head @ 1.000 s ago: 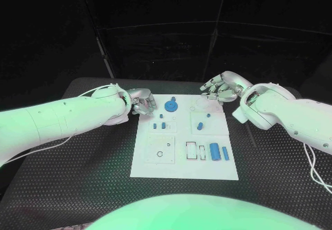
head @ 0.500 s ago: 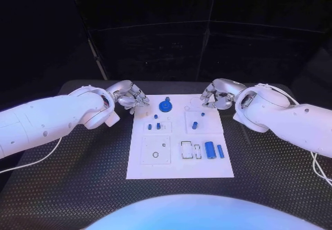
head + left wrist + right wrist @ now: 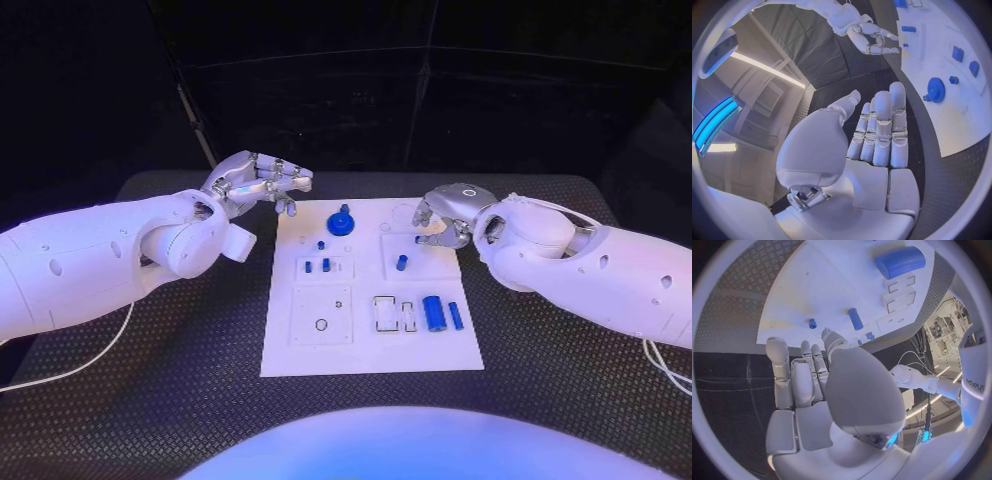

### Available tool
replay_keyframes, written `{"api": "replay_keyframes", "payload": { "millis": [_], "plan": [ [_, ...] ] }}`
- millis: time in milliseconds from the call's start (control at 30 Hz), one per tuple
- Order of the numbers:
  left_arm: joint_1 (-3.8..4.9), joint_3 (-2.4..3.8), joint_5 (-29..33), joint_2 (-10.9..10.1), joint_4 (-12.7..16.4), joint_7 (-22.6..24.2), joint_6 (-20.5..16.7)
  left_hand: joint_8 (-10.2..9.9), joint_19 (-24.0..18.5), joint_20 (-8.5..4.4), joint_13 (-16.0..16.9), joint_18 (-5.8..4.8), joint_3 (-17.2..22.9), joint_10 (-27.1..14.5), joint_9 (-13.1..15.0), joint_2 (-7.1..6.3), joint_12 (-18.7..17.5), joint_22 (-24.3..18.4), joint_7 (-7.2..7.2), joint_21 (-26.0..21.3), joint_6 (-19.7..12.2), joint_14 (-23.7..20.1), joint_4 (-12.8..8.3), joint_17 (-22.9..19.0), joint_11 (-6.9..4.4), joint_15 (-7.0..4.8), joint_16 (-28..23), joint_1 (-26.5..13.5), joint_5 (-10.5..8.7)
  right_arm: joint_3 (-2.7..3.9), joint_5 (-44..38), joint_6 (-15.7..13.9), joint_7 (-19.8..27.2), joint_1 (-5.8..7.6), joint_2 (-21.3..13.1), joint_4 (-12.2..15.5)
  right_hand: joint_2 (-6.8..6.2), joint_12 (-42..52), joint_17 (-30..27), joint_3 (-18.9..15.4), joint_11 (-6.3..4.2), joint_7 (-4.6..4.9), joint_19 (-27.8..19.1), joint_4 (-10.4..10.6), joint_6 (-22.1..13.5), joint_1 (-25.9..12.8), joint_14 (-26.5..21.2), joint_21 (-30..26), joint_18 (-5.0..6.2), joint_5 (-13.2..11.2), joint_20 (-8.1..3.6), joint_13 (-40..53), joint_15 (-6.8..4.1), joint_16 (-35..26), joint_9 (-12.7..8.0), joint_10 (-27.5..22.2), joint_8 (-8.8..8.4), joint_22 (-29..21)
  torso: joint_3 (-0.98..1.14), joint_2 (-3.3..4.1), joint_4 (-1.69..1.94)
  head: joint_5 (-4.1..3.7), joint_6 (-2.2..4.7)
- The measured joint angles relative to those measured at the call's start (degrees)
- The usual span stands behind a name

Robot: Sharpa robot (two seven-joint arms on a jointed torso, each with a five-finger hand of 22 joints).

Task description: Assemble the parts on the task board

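The task board (image 3: 369, 345) lies flat in the middle of the black table (image 3: 173, 380), and both hands sit at its far end, one off each corner.

The left hand (image 3: 260, 185) hovers just beyond the board's far left corner, over the table rather than the plate. Its arm comes in low across the table on that side. The wrist view shows the palm flat and the fingers (image 3: 882, 130) stretched out straight side by side, thumb set apart, with nothing in the hand; from the head camera the fingertips bend slightly toward the board.

The right hand (image 3: 444, 212) is at the board's far right corner, its fingers reaching over the plate's edge. In its wrist view the fingers (image 3: 807, 375) lie extended and a little apart above the white plate, holding nothing.

On the board, a blue gear (image 3: 339, 222) stands near the far edge, between the two hands. Nearer than the gear, small blue pegs (image 3: 317, 266) stand at the left and two short blue pieces (image 3: 402, 263) at the right. Toward the board's near right side lie a thick blue cylinder (image 3: 431, 310) and, just beside it, a thinner blue rod (image 3: 456, 315).
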Motion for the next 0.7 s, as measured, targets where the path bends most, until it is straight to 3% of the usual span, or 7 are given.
{"api": "replay_keyframes", "payload": {
  "millis": [300, 433, 700],
  "plan": [
    [-0.04, -0.06, 3.7, -0.1, 0.7, 3.1, 0.6, 0.0, 0.0, 0.00, 0.1, -0.01, -1.2, -0.2, -0.1, 0.13, 0.2, -0.7, 0.00, -0.5, 0.0, 0.0, 0.5, -0.3, 0.20, 0.00, -0.2, -0.6, 0.00, 0.04, -2.5, 0.7, -0.5, -0.27, 1.4, -1.3, 0.02, -0.3, 0.1, 0.8, 0.20, 0.47, 0.2, -1.1, 0.1, 0.0, -0.2, 0.0, 0.01, 0.0, 0.20, -1.5, 0.20, 0.0, 0.0, -0.2, -0.67, 0.3, 0.01, 0.06, 0.05, 0.07, 0.53],
    [-0.05, -0.06, 4.4, -0.1, 0.9, 3.8, 0.7, 0.0, 0.0, 0.00, 0.1, -0.01, -1.4, -0.2, -0.1, 0.13, 0.2, -0.8, 0.00, -0.8, 0.0, 0.0, 0.8, -0.4, 0.20, 0.00, -0.2, -0.6, 0.00, 0.04, -2.8, 1.0, -0.3, -0.48, 2.1, -2.3, 0.77, -0.7, 0.5, 2.9, 0.28, 0.87, 0.4, -1.7, 1.0, 0.8, -0.2, 0.4, 0.00, 0.0, 0.40, -2.7, 0.20, 0.3, 0.1, 0.8, -0.95, 0.9, 0.02, 0.10, 0.06, 0.25, 0.69],
    [-0.05, -0.07, 5.0, 0.0, 1.1, 4.7, 0.8, 0.0, 0.0, 0.00, 0.1, 0.00, -1.9, -0.6, -0.2, 0.13, 0.2, -1.2, 0.22, -1.2, -0.2, -0.2, 0.6, -0.6, 0.20, 0.21, -0.6, -0.6, 0.00, -0.09, -2.9, 2.1, -0.1, -0.62, 2.9, -3.9, 0.52, -1.1, 0.6, 5.5, 0.21, 0.96, 0.4, -2.3, 2.0, 1.1, -0.2, 0.7, 0.00, 0.0, 0.40, -4.7, 0.20, 0.5, 0.1, 2.5, -1.33, 1.2, 0.02, 0.16, 0.01, 0.50, 0.63]
  ]
}}
